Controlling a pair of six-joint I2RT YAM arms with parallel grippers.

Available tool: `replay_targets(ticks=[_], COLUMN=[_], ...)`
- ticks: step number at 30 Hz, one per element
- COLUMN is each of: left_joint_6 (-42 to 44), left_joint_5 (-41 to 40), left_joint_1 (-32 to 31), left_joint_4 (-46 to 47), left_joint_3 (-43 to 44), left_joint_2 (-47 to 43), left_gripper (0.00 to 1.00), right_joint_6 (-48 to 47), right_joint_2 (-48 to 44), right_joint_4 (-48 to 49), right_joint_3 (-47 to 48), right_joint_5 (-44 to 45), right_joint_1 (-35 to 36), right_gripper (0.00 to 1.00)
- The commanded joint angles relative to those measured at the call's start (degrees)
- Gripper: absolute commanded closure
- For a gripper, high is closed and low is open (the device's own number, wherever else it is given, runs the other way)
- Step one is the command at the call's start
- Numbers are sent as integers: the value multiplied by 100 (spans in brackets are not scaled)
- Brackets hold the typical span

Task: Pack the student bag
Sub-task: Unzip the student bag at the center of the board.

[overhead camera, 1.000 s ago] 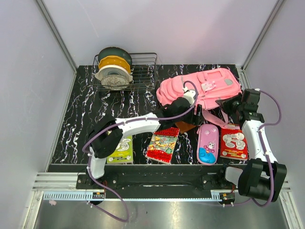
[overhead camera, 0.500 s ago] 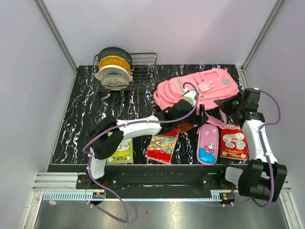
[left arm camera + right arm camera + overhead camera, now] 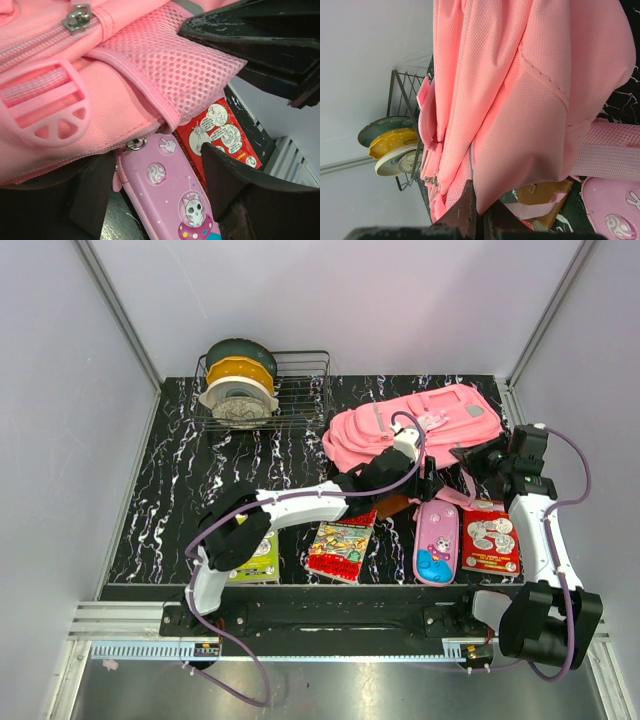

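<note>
The large soft pink fabric student bag [image 3: 420, 425] lies flat at the back right of the black, white-veined desk [image 3: 180, 490]. None of the views shows its inside. The left pincer [image 3: 426, 480] reaches across to the bag's near edge with its jaws wide apart. A corner of the bag's pink mesh sits between them, but they are not closed on it. The right pincer [image 3: 476, 212] is at the bag's right near corner, closed tight with a fold of the bag's fabric pinched between its fingers.

At the back left stands a wire basket [image 3: 300, 390] holding three round dishes on edge, side by side: a dark green dish [image 3: 240, 352], a yellow dish [image 3: 240, 371] and a white-rimmed grey dish [image 3: 238, 400].

A row of things lies along the near edge:
- A yellow-green booklet [image 3: 255, 555] is partly under the left arm.
- A red-and-yellow picture book [image 3: 342, 538] comes next.
- A small pink pencil case with a cat print [image 3: 436, 540] is zipped shut, its top end just under the bag's edge.
- A red booklet with cartoon pictures [image 3: 490, 537] lies just beside the case.

A flat brown leather-like piece [image 3: 395, 505] pokes out from under the bag.
</note>
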Motion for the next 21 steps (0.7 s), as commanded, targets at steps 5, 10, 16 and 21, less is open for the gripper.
replay_targets(ticks=[5, 10, 16, 21], left_joint_6=[135, 153, 144, 188], left_joint_5=[-627, -716, -751, -769], left_joint_1=[112, 147, 208, 252], left_joint_4=[555, 704, 730, 678], left_joint_3=[284, 231, 187, 73], left_joint_2=[12, -32, -146, -278], left_gripper=[40, 64, 83, 100], right_joint_6=[41, 6, -117, -214], right_joint_2=[-419, -437, -437, -437], right_joint_4=[163, 145, 48, -22], right_joint_3=[272, 228, 210, 192], right_joint_5=[-662, -689, -645, -522], right_joint_1=[112, 120, 112, 112], right_gripper=[100, 100, 100, 100])
